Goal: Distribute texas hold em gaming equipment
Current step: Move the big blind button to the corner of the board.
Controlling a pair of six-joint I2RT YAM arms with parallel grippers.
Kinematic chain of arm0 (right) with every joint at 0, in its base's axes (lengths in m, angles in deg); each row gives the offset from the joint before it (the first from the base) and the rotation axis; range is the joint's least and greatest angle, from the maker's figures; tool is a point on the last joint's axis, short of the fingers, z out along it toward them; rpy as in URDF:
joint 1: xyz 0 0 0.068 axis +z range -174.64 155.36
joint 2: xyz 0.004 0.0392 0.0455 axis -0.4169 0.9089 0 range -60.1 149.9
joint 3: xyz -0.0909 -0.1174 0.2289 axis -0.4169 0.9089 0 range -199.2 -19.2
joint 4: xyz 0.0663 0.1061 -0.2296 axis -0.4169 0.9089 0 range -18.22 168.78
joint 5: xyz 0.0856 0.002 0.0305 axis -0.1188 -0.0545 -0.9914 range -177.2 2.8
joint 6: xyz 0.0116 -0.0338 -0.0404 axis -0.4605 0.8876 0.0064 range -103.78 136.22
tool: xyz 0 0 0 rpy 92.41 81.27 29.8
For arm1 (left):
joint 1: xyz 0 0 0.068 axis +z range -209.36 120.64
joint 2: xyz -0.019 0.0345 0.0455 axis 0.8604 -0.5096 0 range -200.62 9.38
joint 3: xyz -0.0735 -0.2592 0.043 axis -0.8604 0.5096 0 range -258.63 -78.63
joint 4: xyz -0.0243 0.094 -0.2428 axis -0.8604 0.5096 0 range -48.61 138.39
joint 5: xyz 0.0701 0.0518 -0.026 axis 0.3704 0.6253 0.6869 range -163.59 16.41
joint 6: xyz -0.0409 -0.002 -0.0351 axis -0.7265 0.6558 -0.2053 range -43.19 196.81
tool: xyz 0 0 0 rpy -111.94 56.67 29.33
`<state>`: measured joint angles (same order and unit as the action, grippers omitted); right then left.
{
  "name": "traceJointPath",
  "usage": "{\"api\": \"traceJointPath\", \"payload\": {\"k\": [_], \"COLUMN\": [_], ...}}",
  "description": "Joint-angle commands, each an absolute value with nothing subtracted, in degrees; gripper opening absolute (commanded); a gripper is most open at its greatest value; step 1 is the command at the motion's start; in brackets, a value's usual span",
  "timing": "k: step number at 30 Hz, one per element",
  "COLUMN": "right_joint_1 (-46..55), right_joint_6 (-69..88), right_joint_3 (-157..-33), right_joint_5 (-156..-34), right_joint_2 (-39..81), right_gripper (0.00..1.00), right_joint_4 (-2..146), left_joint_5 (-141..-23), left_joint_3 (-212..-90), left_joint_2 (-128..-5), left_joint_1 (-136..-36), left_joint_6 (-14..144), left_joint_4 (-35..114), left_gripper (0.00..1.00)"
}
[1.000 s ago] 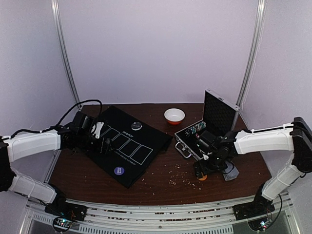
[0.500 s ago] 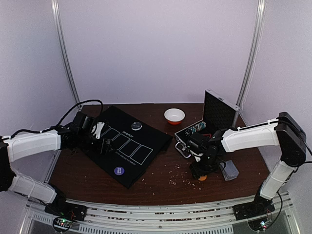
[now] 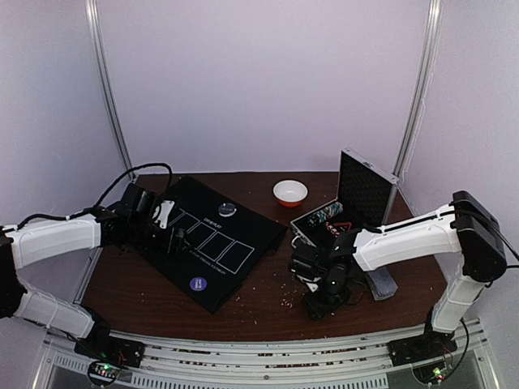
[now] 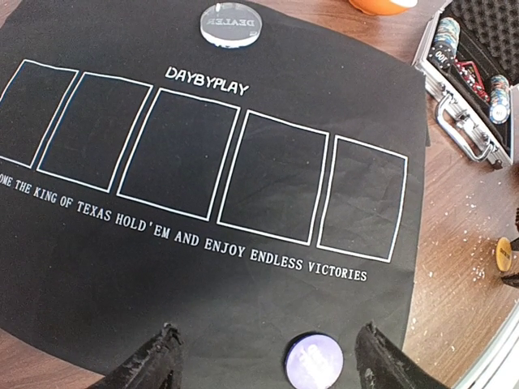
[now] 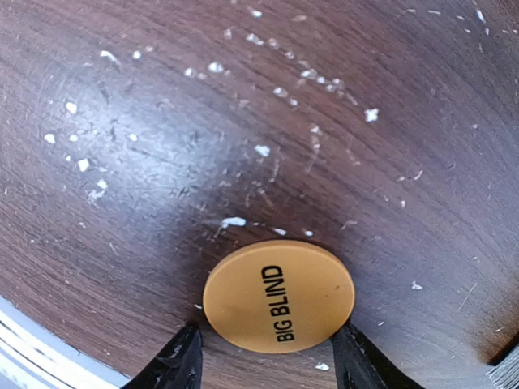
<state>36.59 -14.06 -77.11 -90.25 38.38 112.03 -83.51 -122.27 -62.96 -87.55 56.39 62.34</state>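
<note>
Right gripper (image 5: 269, 358): pointed down at the table (image 5: 243, 121), fingers (image 5: 182, 363) drawn in on either side of the orange disc (image 5: 278, 296), which is printed "BIG BLIND". The disc lies flat on the wood between the two tips. Both tips look to be against its rim, though the contact sits at the bottom edge of the wrist view and is hard to confirm. White crumbs (image 5: 233, 221) lie scattered ahead of the fingers.

Left gripper (image 4: 268, 365): fingers spread wide, holding nothing, hovering over the black mat (image 4: 203, 308). The purple disc (image 4: 314, 362) lies flat on the mat between the tips, nearer the right-hand one. The pale grey disc (image 4: 231, 23) marked "DEALER" sits at the mat's far edge, well ahead of this hand. The open case (image 4: 454, 121), with chip stacks (image 4: 443, 40) inside, lies ahead and to its right.
</note>
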Motion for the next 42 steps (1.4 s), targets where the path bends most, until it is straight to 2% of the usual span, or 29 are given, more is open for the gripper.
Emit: {"api": "traceJointPath", "payload": {"k": [1,5,8,10,17,22,42], "right_joint_1": [36.86,36.81,36.64,36.42,36.62,39.66,52.30], "right_joint_6": [-14.36,-12.80,-12.09,-11.47,-10.47,-7.88,-8.86], "right_joint_3": [-78.76,-80.26,-80.99,-81.38,-80.54,-80.85,-85.56], "right_joint_5": [-86.98,-85.53,-84.35,-84.56,-88.91,-93.89,-99.28], "right_joint_2": [40.70,42.99,44.44,45.28,44.55,44.84,46.80], "right_gripper": [0.60,0.67,0.69,0.67,0.49,0.43,0.41], "right_joint_4": [115.38,114.59,114.09,113.91,112.07,110.85,113.94], "left_joint_5": [-83.93,-84.08,-84.10,-83.76,-83.69,-83.74,-83.77], "left_joint_3": [-123.98,-123.77,-123.47,-123.29,-123.29,-123.95,-124.25], "left_joint_2": [-63.23,-62.69,-61.92,-61.53,-61.22,-61.84,-61.39], "left_joint_1": [-87.81,-87.84,-87.81,-87.78,-87.90,-87.93,-88.02], "left_joint_6": [57.55,57.36,57.33,57.51,57.70,57.88,58.17], "left_joint_4": [60.71,60.81,60.78,60.75,60.81,60.75,60.76], "left_gripper": [0.75,0.75,0.75,0.75,0.75,0.75,0.75]}}
